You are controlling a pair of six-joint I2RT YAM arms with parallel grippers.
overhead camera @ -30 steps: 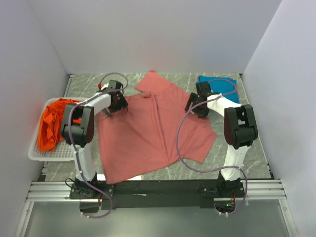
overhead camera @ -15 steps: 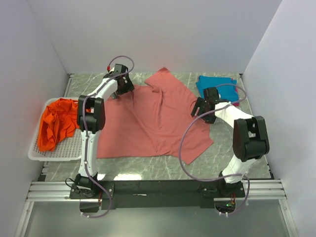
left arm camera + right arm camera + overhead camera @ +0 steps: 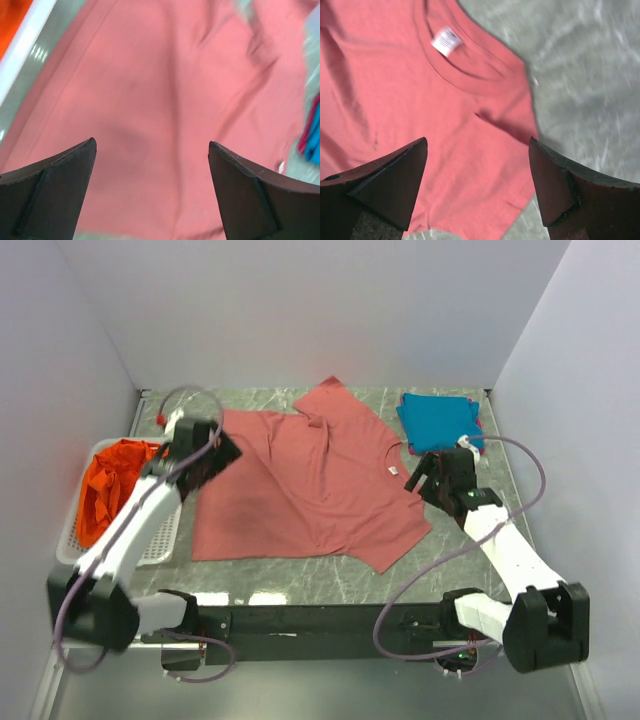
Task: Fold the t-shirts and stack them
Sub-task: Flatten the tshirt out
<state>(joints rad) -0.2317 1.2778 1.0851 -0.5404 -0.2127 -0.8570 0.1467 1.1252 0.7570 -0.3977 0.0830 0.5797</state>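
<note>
Arms withdrawn; salmon-red t-shirt (image 3: 310, 490) lies between left end effector (image 3: 151, 142), right end effector (image 3: 477, 139), both wide, empty.

salmon shirt (image 3: 310, 485): plain dusty salmon-red | label (image 3: 393, 469): white | orange shirt (image 3: 105, 490): plain bright orange | teal shirt (image 3: 440, 420): plain teal-blue | magenta shirt (image 3: 306, 131): magenta edge only | basket (image 3: 160, 540): white mesh | table (image 3: 411, 530): grey-green marble, pale veins | walls (image 3: 300, 310): plain white
</note>
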